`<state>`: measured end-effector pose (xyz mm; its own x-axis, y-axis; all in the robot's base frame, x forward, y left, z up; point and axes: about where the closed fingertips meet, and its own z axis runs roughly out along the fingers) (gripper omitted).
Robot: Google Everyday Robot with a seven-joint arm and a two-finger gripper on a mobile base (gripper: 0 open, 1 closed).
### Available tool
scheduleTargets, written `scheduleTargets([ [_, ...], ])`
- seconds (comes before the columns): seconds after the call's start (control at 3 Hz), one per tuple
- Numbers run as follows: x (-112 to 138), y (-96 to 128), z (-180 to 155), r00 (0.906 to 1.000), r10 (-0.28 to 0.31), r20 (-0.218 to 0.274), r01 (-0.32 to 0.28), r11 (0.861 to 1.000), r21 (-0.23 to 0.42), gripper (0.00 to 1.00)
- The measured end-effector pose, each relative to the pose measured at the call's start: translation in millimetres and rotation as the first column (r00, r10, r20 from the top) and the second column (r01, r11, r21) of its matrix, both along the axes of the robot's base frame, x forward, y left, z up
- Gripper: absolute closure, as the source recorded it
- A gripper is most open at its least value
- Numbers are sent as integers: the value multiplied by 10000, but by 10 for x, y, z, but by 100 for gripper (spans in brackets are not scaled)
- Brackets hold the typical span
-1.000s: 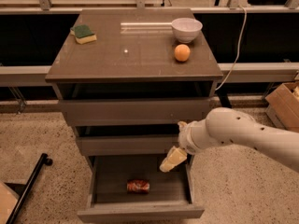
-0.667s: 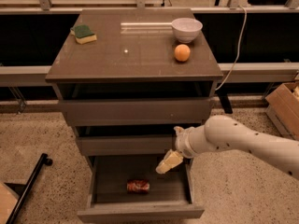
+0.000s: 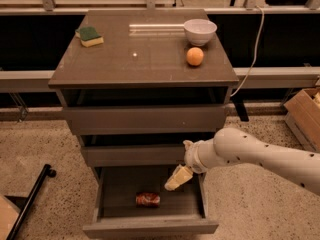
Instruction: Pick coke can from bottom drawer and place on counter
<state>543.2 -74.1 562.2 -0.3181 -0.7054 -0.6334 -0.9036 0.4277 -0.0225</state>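
One coke can (image 3: 148, 199) lies on its side on the floor of the bottom drawer (image 3: 150, 228), which stands pulled out; the can sits near the middle, slightly toward the front, clear of the walls.

Handling, as judged: a thin-walled metal can, light if empty and moderately heavy if full — which of the two cannot be told. The painted side is smooth and likely slippery, and it dents under a hard squeeze. Lying down, it may roll when nudged. The best hold is across the round body at mid-length, jaws straddling it from above, with moderate pressure.

Gripper (image 3: 178, 178): inside the drawer opening, above and to the right of the can, angled down toward it and apart from it. It touches nothing that can be seen and holds nothing. The jaws are fully open, though they read as a single pale wedge.

Bench (image 3: 135, 59): carries a sponge (image 3: 90, 35), a bowl (image 3: 200, 31) and an orange (image 3: 195, 56).
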Motion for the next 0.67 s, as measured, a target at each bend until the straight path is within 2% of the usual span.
scheduleTargets([
  [0.67,112,205,-632,9989,351,-301,-346,9992,175,0],
])
